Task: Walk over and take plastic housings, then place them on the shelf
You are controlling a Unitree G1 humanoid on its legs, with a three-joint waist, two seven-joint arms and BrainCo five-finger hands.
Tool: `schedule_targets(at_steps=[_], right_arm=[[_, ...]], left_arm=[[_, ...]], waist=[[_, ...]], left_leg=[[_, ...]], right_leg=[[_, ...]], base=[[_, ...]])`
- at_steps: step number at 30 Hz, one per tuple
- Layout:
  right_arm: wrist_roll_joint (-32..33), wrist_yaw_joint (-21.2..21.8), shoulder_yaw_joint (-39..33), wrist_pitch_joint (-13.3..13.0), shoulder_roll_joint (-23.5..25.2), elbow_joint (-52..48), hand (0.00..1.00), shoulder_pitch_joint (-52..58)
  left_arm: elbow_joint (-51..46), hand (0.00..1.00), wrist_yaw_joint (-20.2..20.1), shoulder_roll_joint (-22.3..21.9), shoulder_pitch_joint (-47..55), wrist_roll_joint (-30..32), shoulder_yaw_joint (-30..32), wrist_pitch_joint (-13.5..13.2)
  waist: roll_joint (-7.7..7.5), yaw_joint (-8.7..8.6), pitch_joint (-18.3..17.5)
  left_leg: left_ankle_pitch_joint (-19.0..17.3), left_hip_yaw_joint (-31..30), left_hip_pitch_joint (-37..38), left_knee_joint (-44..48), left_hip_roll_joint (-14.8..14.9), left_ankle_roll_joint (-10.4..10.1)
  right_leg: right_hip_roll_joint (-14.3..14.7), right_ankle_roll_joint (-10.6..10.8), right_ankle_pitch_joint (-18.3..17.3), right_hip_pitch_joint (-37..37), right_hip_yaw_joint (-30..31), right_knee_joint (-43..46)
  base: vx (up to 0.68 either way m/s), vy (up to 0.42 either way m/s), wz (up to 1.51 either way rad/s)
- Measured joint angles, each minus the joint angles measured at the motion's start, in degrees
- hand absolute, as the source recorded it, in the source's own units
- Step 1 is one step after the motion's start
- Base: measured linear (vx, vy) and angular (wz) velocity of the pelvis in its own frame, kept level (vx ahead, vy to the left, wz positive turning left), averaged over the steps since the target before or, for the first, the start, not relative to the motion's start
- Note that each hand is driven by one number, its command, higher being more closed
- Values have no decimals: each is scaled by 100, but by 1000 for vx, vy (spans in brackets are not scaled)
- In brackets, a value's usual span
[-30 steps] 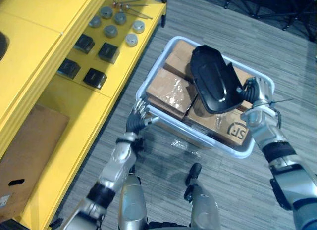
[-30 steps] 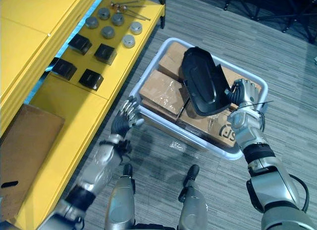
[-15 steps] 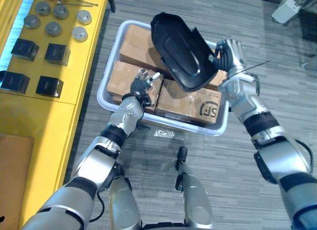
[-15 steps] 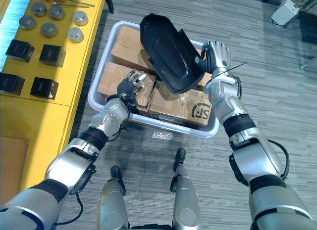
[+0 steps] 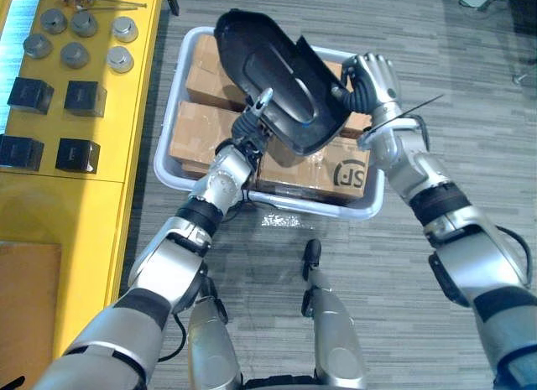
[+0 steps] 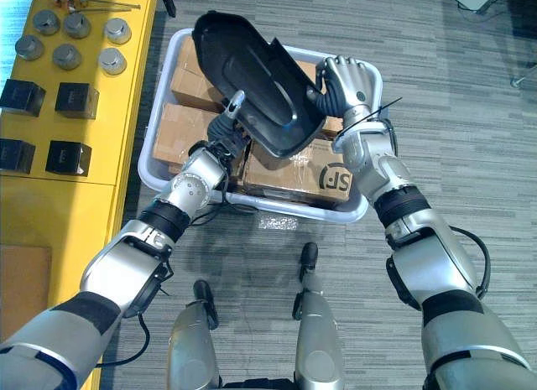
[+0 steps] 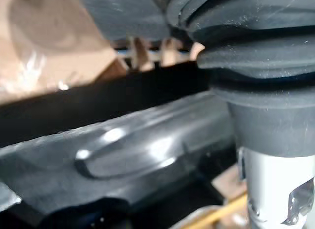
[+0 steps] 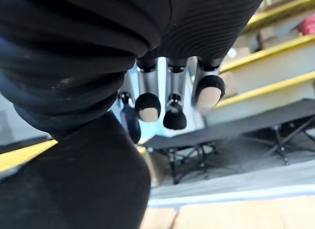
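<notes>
Holding black plastic housing (image 5: 277, 80) above bin (image 5: 277, 207), 12 o'clock; looks light, stiff, likely slippery; right hand (image 5: 369, 80) curled on 3 o'clock rim; left hand (image 5: 249, 130) at 7 o'clock edge, grip cannot tell. Best hold: opposite rims.

The glossy black plastic housing (image 5: 277, 88) shone against plain brown cardboard boxes (image 5: 199, 123) in a white plastic tub (image 5: 336, 212). The bright yellow shelf (image 5: 92, 205) bore matte black square blocks (image 5: 84, 97) and dull grey round discs (image 5: 120, 59). The grey floor (image 5: 436, 29) was plank-streaked.
</notes>
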Motion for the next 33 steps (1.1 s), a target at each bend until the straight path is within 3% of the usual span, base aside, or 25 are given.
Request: schedule_targets(at_steps=[1,7,11,17,20,28,33], right_arm=[[-48,-3,1,-29,5,0,100,2],[-46,-305,-12,-98,56,-115,100,149],[-38,-558,-149,-98,71,-770,100,549],[-26,-741,-262,-158,162,-1620,100,952],[114,-750,-240,-326,323,-1951,100,1197],[197,-1019,-275,-461,597,-2790,100,1843],[177,-1144,-330,-659,645,-3427,100,2595]], left_arm=[[-5,100,-1,-9,0,-11,13,-69],[-44,100,40,-14,0,41,16,-222],[-43,100,225,-5,6,84,39,-319],[-43,100,349,-8,32,112,112,-714],[-56,100,379,-7,114,260,122,-781],[-509,100,-306,-25,704,71,174,-1131],[-1076,100,-576,-205,1389,25,218,-1180]], waist=[[5,-6,3],[20,-8,10],[31,-31,17],[34,-70,15],[35,-96,14],[35,-85,14],[48,-109,3]], left_leg=[[0,4,5,-1,0,0],[0,51,53,-28,-6,0],[0,80,99,-46,-9,0],[2,113,212,-120,-11,-3],[5,136,375,-212,-17,-8],[21,286,710,-413,-39,-32],[17,311,1172,-630,-51,-41]], right_leg=[[0,0,0,2,4,-1],[5,5,47,38,55,-81],[21,4,128,129,81,-250],[31,9,132,230,95,-321],[36,9,131,372,93,-366],[41,1,125,557,130,-423],[44,49,-3,990,92,-455]], base=[[0,0,0],[-2,14,-3],[-11,21,-3],[-4,15,-1],[6,24,0],[10,22,-5],[-1,15,1]])
